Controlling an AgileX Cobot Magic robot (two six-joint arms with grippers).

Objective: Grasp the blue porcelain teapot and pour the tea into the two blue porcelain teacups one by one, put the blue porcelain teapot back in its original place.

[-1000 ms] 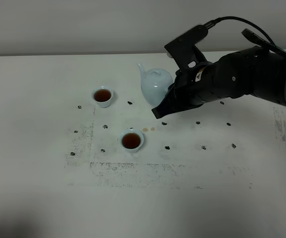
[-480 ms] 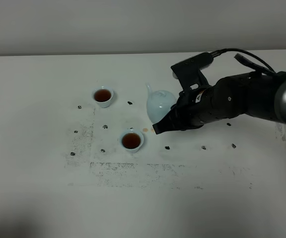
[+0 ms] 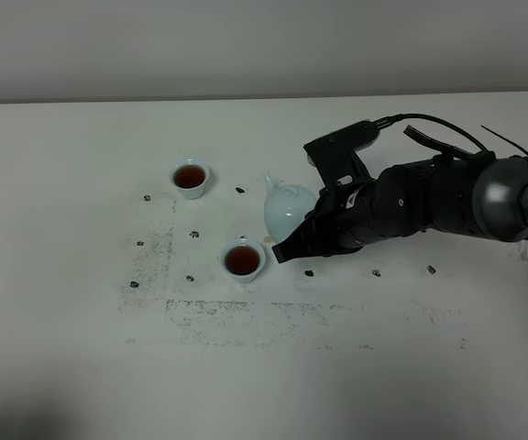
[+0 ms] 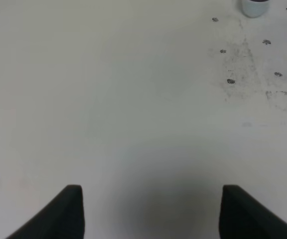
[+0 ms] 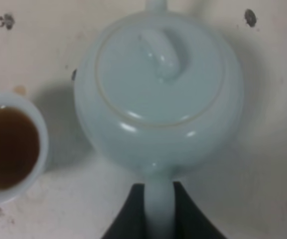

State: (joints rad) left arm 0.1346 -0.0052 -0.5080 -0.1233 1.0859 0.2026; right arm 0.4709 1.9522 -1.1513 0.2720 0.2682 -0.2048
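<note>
The blue porcelain teapot [image 3: 287, 209] stands upright just right of the front teacup [image 3: 243, 259], spout pointing to the back. My right gripper [image 3: 312, 229] is shut on its loop handle. In the right wrist view the lid and knob of the teapot [image 5: 158, 94] fill the frame, the handle sits between the dark fingers of the gripper [image 5: 158, 211], and the front teacup [image 5: 6, 147] shows dark tea. The rear teacup [image 3: 191, 176] also holds tea. I cannot tell whether the teapot touches the table. My left gripper [image 4: 156, 211] is open over bare table, far from the teacup [image 4: 255, 6].
The white table [image 3: 81, 348] carries small dark specks [image 3: 309, 272] and grey scuff marks [image 3: 246, 316] around the cups. A small brown tea drop [image 3: 268, 240] lies beside the front teacup. The right arm's black body and cables stretch to the right edge.
The right gripper has carried the teapot almost straight down, ending low beside the front teacup. The cups have not moved.
</note>
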